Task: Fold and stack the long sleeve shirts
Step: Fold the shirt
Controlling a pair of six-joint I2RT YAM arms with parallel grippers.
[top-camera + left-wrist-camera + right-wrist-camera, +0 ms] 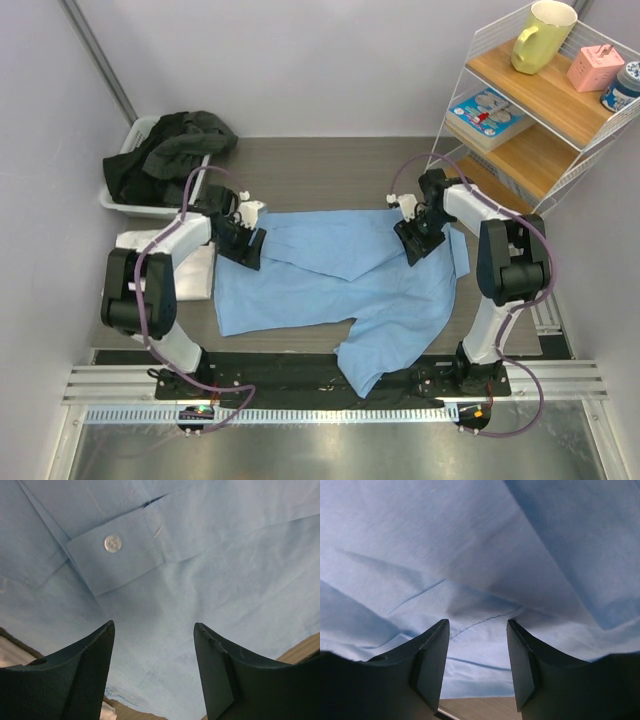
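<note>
My left gripper (pixel 153 624) and right gripper (pixel 478 621) hang over the far corners of a light blue, collared, button-front cloth shirt (pixel 340 285), which lies spread across the middle of the brown table (pixel 320 165). Both pairs of jaws stand spread apart with nothing between them, only blue cloth showing below. Under my left fingers (pixel 85 670) lies a buttoned blue cuff (pixel 117 560) with one small white button (pixel 112 543), flat on the shirt's body. Under my right fingers (pixel 432 665) the cloth runs in soft creases, a folded layer crossing the upper right of that view. One part of the shirt trails down past the table's near edge, between my two bases. A white cloth shirt (pixel 192 270), folded, rests at the left edge of the table, just beside the blue one and partly under my left arm. Behind it a pale plastic bin (pixel 120 195) holds a heap of dark clothes (pixel 170 150), and at far right a white wire shelf with wooden boards (pixel 530 150) carries a yellow mug (pixel 543 35)
</note>
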